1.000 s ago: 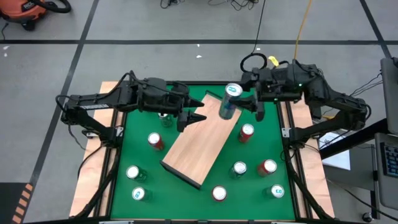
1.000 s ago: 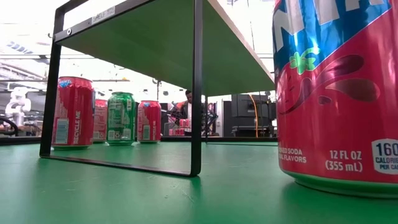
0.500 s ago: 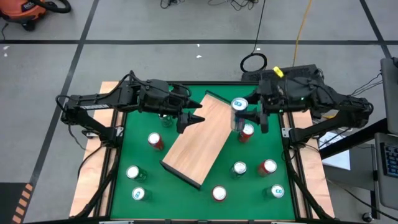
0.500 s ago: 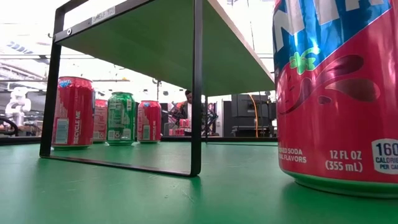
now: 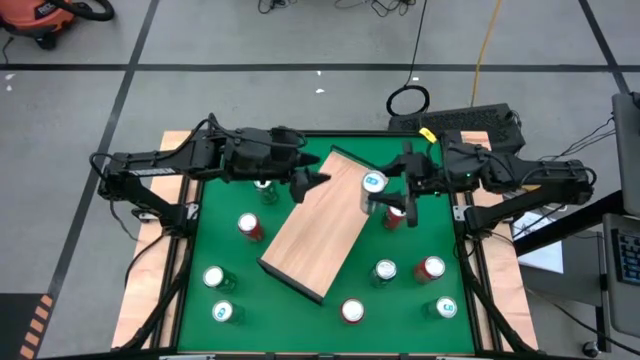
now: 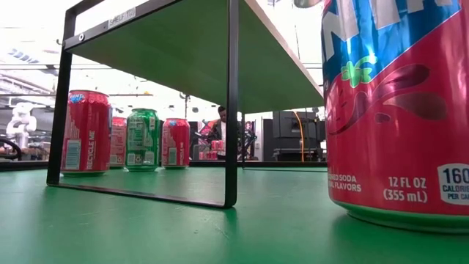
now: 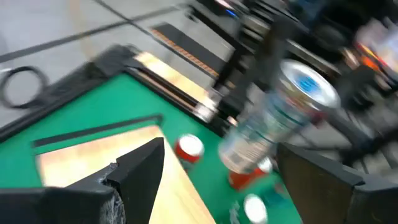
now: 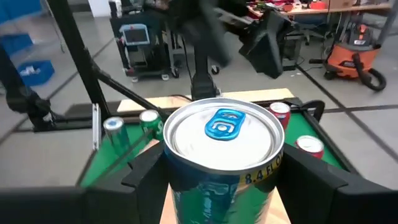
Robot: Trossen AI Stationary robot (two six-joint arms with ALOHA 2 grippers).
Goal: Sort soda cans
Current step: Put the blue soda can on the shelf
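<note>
Right end effector (image 5: pixel 385 200) grips blue soda can (image 5: pixel 373 190) above wooden board (image 5: pixel 322 228).
Left end effector (image 5: pixel 312 183) open, empty, near desk's (image 5: pixel 300 310) far edge.

We see our right gripper's fingers (image 8: pixel 311 180) clasping a blue-tabbed soda can (image 8: pixel 222 149), with red-topped cans (image 8: pixel 309 145) on the green worktop (image 8: pixel 112 165) beyond.

Big red can (image 6: pixel 399 110) cropped top & right in low view; held can (image 7: pixel 273 118) blurred, left wrist.

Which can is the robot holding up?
The blue-tab can in the right hand, lifted over the board's edge. All others stand on the table.
</note>
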